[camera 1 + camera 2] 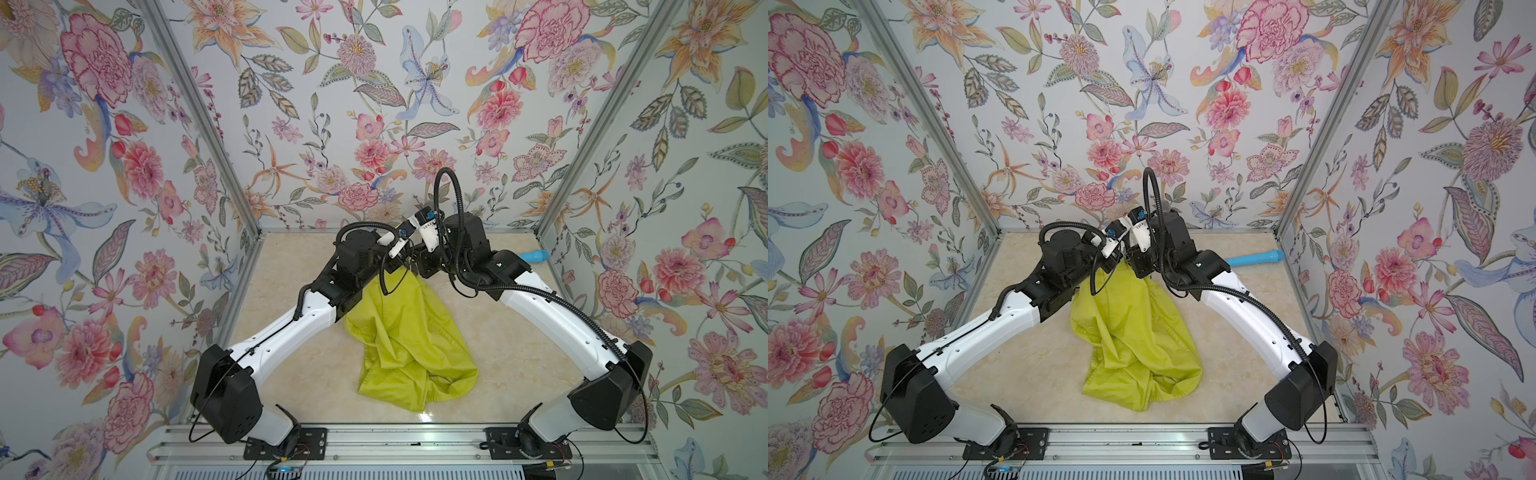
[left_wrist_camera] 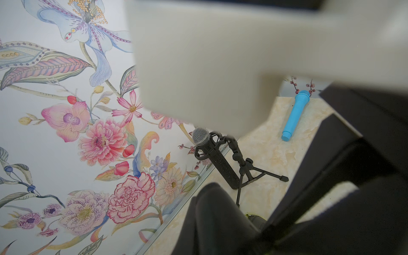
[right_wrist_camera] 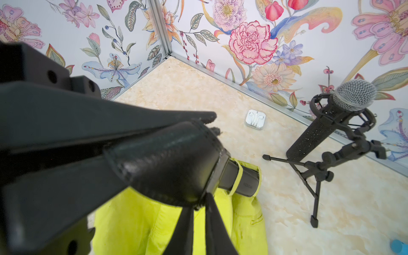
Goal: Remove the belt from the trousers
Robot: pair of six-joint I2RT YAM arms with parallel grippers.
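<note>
Starting nearest: crumpled legs of the trousers heaped mid-table on the pale marbled table. Farther in, waist end lifted clear of the surface, hanging from where the two arms meet.

There, right gripper clamped tight on a fold of the belt, stitched black strap pinched between its fingers. Just past the pinch, strap threaded through a yellow-green belt loop.

Just beside it, left gripper closed right down. Cannot tell what it grips, hidden by blurred parts in its wrist view.

Beyond, well apart:
- black microphone, tilted on a tripod near the back wall
- clear earbud case, flat on the table
- blue toy microphone, lying toward the far right corner
</note>
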